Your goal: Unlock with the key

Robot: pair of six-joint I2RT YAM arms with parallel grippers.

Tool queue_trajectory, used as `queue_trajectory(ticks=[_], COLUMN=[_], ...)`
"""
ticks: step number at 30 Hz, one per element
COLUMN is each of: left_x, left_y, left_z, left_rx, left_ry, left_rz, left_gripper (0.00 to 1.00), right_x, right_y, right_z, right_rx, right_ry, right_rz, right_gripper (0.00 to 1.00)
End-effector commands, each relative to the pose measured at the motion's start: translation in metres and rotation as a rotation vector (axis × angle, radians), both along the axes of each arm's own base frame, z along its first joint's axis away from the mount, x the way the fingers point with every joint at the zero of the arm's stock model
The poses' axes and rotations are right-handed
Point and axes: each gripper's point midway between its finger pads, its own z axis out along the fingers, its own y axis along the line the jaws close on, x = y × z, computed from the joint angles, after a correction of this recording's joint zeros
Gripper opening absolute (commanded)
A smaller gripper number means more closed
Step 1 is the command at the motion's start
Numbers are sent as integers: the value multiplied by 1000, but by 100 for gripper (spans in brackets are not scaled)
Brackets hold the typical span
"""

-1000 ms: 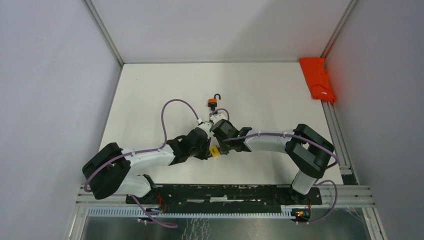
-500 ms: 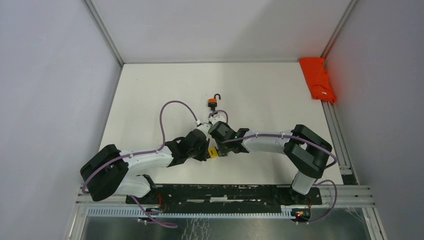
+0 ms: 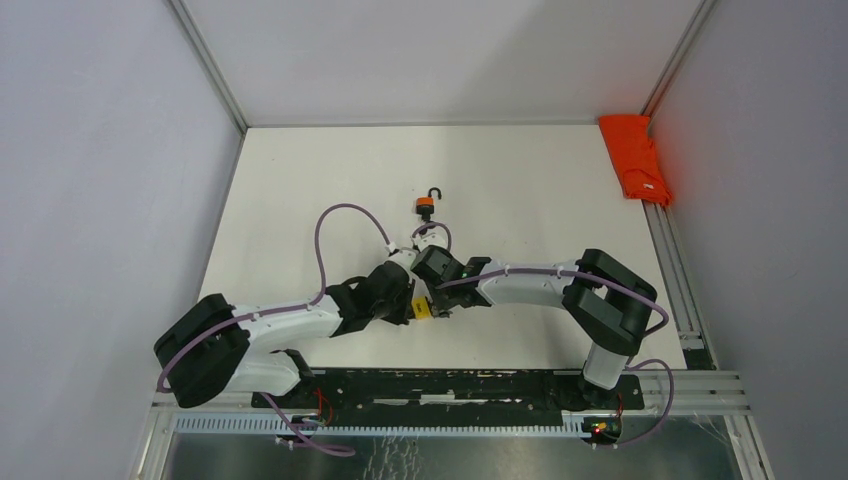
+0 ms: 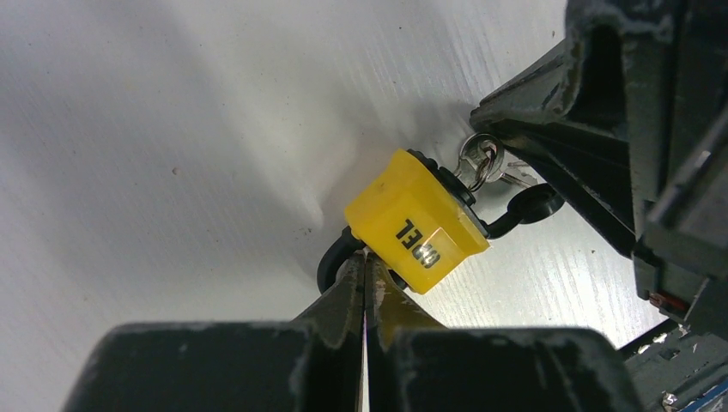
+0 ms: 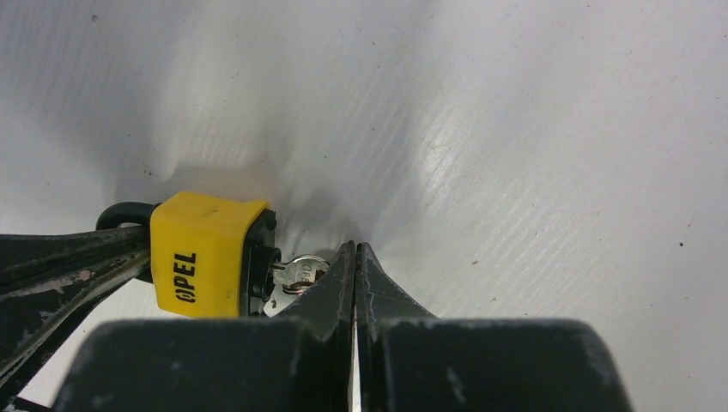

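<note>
Down near the front of the table (image 3: 300, 200), the yellow padlock (image 4: 416, 232) sits between the two arms. The left gripper (image 4: 365, 259) is pinched tight at its black shackle (image 4: 329, 262). A key (image 5: 300, 273) sticks out of the lock's other end. The right gripper (image 5: 354, 251) is squeezed closed right against it, though I can't tell whether it actually grips the key. An orange padlock (image 3: 425, 206) lies farther back.

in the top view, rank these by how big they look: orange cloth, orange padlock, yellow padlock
1. orange cloth, clearly the largest.
2. orange padlock and yellow padlock look about alike. The yellow one is partly covered, so I won't rank them.
</note>
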Motion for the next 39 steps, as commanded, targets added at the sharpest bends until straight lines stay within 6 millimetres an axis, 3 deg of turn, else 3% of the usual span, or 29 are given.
queue_trajectory(ticks=[1,8,24,30,32,39], left_x=[18,19,26,31,31,32], left_y=[-45,-48,-50,-46,-47,-48], left_z=[32,33,44,51,52,52], left_rx=[-154,-168,-184,-165,-163,-158], left_ry=[-94,-97,-129,-154,-156,-150], left_rz=[-85,-80,-59,-50,-52,-57], left_gripper=[2,2,2,2,2,2], right_x=[-146,-158,-192,-171,-163,-119], right_y=[71,63,94,83,75,21], right_z=[-4,-8,10,15,17,33], right_rx=[83,80,120,60,50,64], right_ry=[164,184,169,99,87,-24], right_rz=[712,743,879,781,726,453], right_gripper=[0,0,0,0,6,14])
